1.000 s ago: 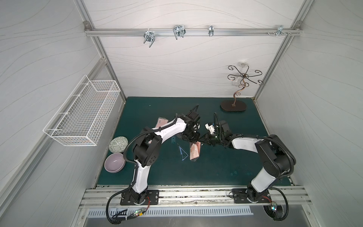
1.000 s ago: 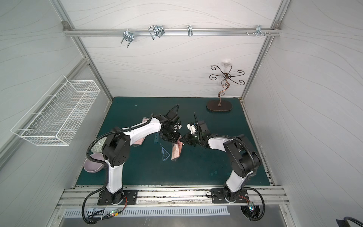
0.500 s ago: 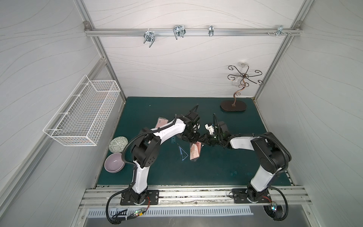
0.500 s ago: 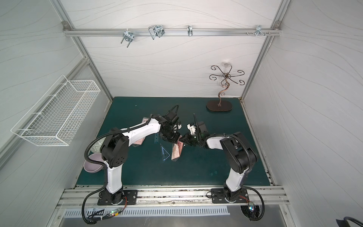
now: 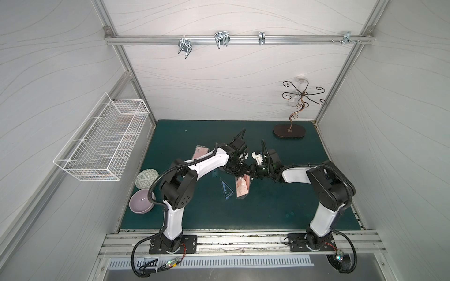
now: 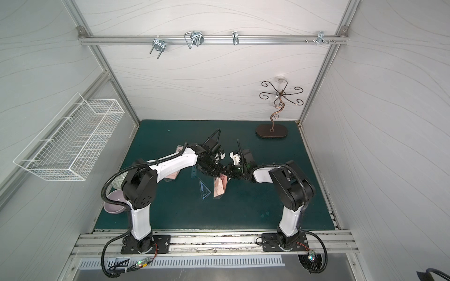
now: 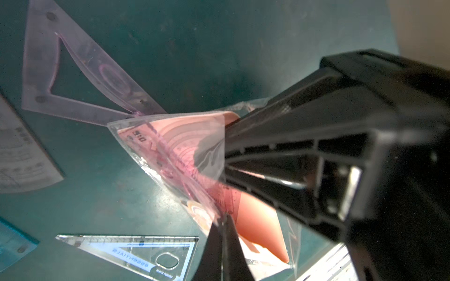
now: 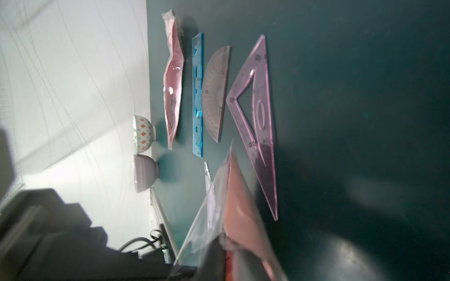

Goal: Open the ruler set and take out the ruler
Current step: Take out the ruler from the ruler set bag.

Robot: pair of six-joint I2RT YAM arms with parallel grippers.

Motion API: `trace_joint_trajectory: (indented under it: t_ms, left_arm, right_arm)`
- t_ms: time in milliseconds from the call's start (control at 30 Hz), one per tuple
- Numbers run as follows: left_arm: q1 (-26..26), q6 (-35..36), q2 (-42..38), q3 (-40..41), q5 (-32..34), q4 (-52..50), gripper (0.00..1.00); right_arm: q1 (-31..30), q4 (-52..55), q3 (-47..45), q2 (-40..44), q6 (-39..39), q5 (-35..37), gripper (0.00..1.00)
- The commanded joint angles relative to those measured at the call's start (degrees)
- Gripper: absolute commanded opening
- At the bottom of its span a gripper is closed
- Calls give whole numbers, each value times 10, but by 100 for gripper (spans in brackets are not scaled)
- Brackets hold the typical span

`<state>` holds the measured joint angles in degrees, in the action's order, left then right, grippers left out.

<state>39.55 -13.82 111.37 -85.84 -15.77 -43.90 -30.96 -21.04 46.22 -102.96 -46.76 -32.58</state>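
Meanwhile the right arm's elbow has swung slightly inward. The ruler set (image 5: 242, 189) hangs where it did, above the mid-counter (image 5: 280, 206), with the left hand (image 5: 237, 170) and right hand (image 5: 253, 172) both clenched on its top edge. Unlike the top views, the right wrist view shows a protractor (image 8: 215, 95) and a pink set square (image 8: 266, 165) lying flat.

Teal mat (image 5: 267, 206); pink pouch (image 5: 242, 188); blue ruler (image 8: 197, 97); lilac bowl (image 5: 141, 201); green-patterned bowl (image 5: 147, 178).

Mat (image 5: 280, 206) front-right open. Set square (image 5: 227, 191), protractor (image 8: 215, 97) clutter centre-left (flat, seemingly); purple bowl (image 5: 141, 201) at left edge.
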Motion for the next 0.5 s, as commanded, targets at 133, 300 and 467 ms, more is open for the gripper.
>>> trace_joint_trajectory:
  t_ms: [133, 300, 467]
  left_arm:
    - [8, 16, -15, -7, 14, -7, 0]
    - [8, 14, -16, -2, 20, -7, 0]
    - [8, 17, -14, -2, 32, -16, 0]
  right_arm:
    - [-3, 9, 3, 24, -3, 17, 2]
    - [-2, 33, -6, 65, 5, 26, 0]
    - [11, 59, -18, 119, 13, 31, 0]
